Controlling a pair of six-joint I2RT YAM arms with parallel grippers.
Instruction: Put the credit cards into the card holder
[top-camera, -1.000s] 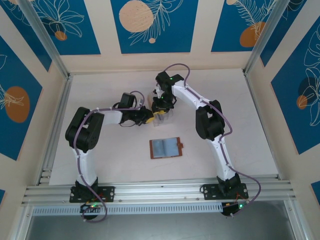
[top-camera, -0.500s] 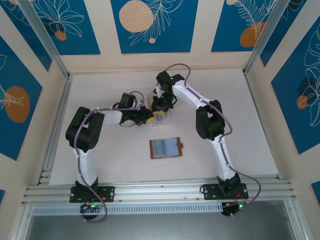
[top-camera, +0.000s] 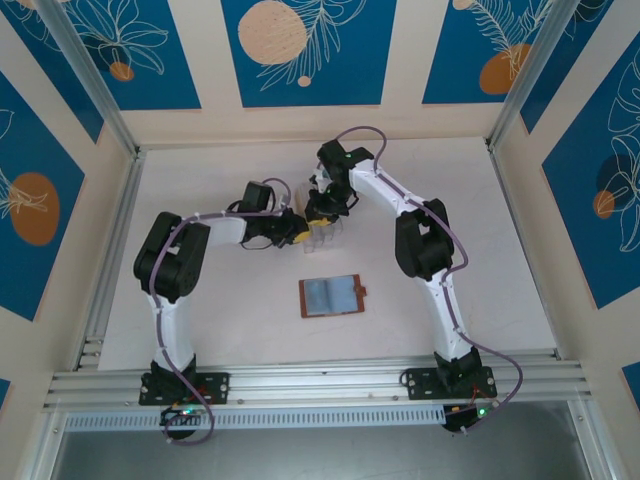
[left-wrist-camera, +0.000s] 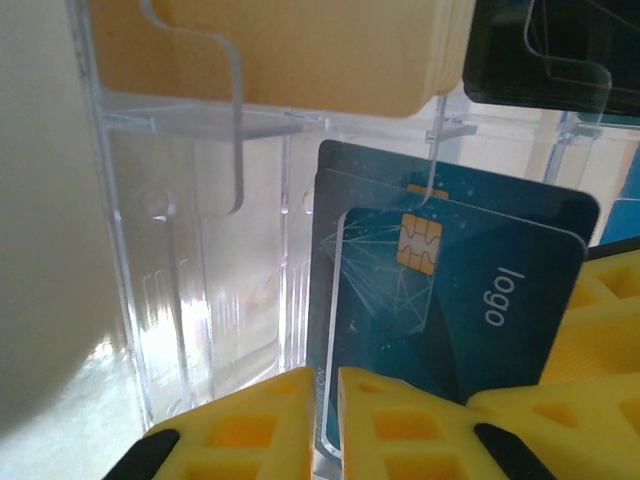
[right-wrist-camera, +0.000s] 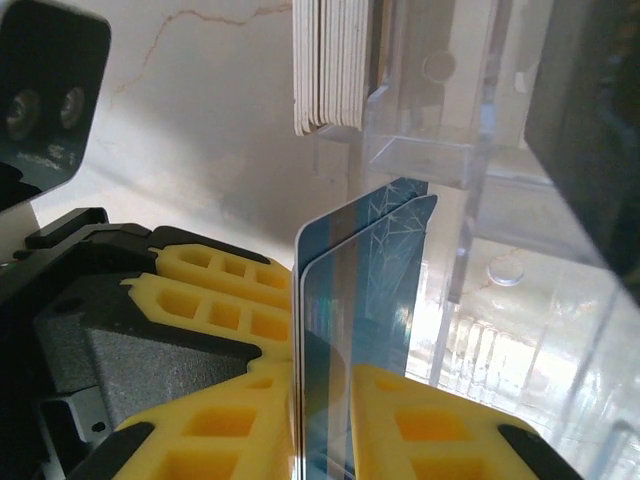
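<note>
White table (top-camera: 480, 250) bears an open brown wallet (top-camera: 332, 296), lying near the clear rack (left-wrist-camera: 200, 280) on the arms' side. At the rack, the right gripper (right-wrist-camera: 325, 420) is part open around two upright blue cards (right-wrist-camera: 350, 300). The left gripper (left-wrist-camera: 325, 400), nearly closed, nips their edge.

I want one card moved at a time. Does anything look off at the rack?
Yes: the right gripper is part open around at least two blue cards together, their top corners fanned apart, beside the clear rack.
</note>
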